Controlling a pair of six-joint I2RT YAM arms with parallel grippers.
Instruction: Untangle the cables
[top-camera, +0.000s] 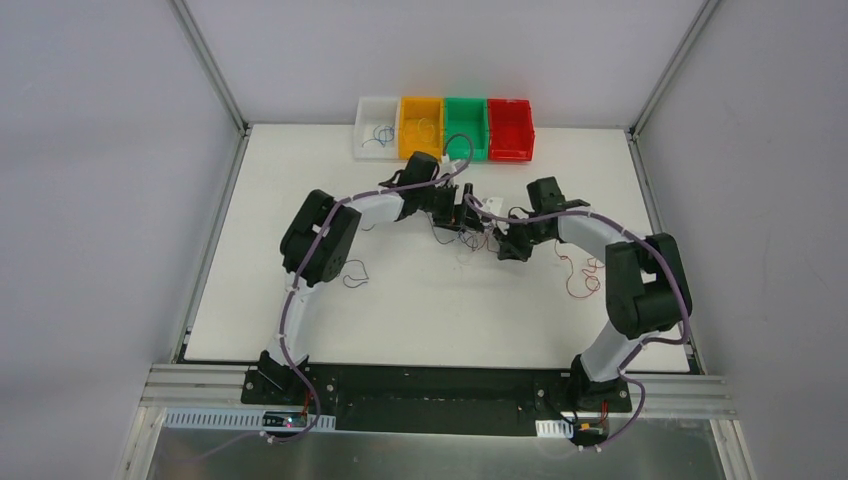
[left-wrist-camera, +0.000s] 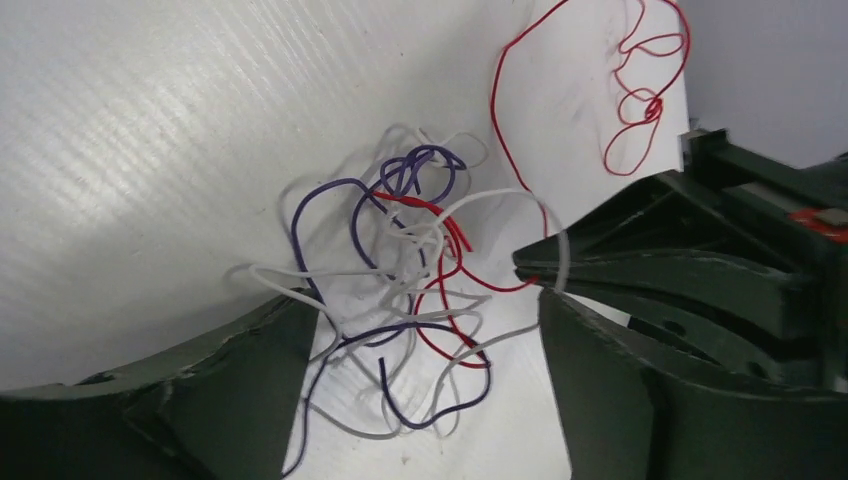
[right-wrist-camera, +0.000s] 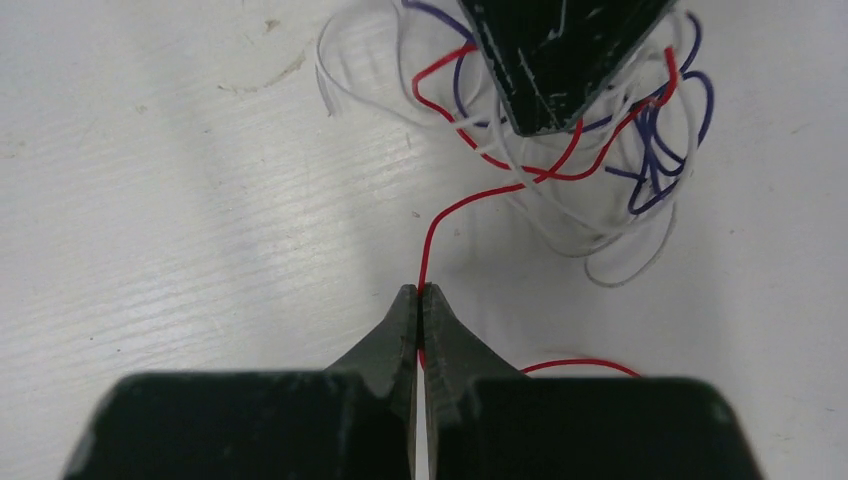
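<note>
A tangle of thin red, blue and white cables (left-wrist-camera: 410, 260) lies on the white table, also seen in the top view (top-camera: 468, 238) and the right wrist view (right-wrist-camera: 600, 150). My left gripper (left-wrist-camera: 420, 400) is open, its fingers (left-wrist-camera: 230, 390) standing on either side of the tangle; one finger (right-wrist-camera: 555, 60) shows over the tangle in the right wrist view. My right gripper (right-wrist-camera: 420, 292) is shut on a red cable (right-wrist-camera: 470, 200) that runs out of the tangle. In the top view the left gripper (top-camera: 468, 218) and right gripper (top-camera: 505, 248) meet at mid-table.
Four bins stand in a row at the back: white (top-camera: 377, 150), orange (top-camera: 420, 150), green (top-camera: 465, 152), red (top-camera: 510, 152). A loose dark blue cable (top-camera: 355, 272) lies left of centre. Curly red cable (top-camera: 580, 275) lies right of the right gripper.
</note>
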